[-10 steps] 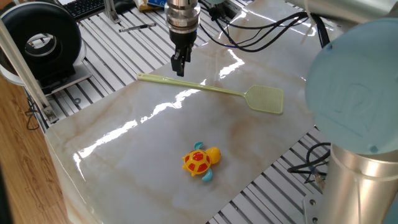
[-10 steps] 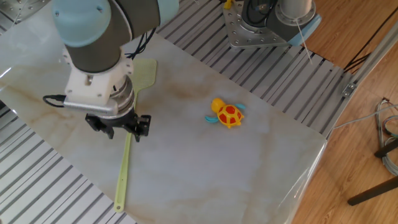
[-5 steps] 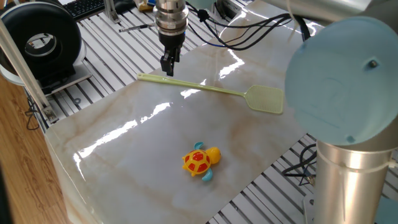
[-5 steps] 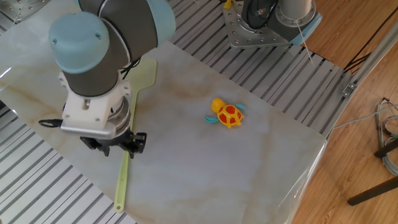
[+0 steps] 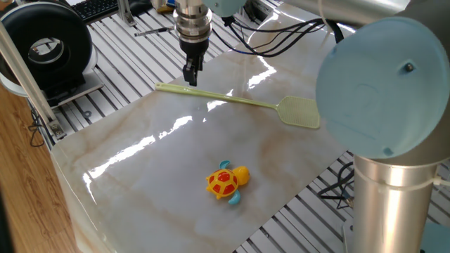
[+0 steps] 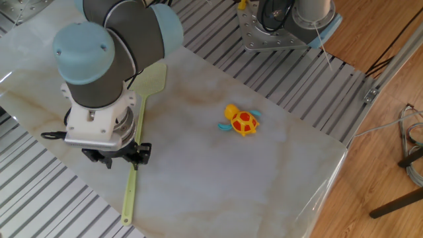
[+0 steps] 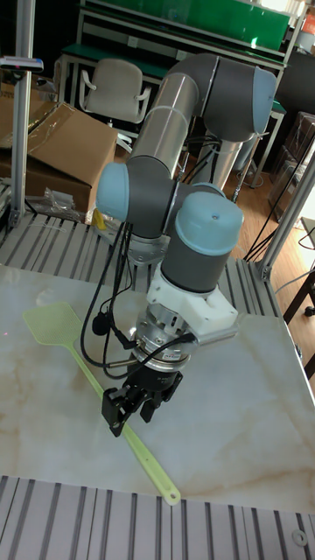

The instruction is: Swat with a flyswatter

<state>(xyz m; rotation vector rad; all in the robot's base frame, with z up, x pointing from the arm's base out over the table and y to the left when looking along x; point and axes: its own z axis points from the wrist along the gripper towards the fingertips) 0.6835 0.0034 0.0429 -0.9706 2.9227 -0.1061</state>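
Hovering just above the flyswatter (image 5: 232, 100) handle's tail end, the empty claw (image 5: 190, 73), fingers widely parted, has grasped nothing; the flyswatter lies flat on the bench (image 5: 140, 176), so pickup and swat remain.

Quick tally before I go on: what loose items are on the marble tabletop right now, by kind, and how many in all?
Flyswatter: 1, pale yellow-green, lying flat, the claw above its handle.
Toy turtle: 1, orange and yellow, apart from the flyswatter.
Total: 2 loose items on the marble tabletop.
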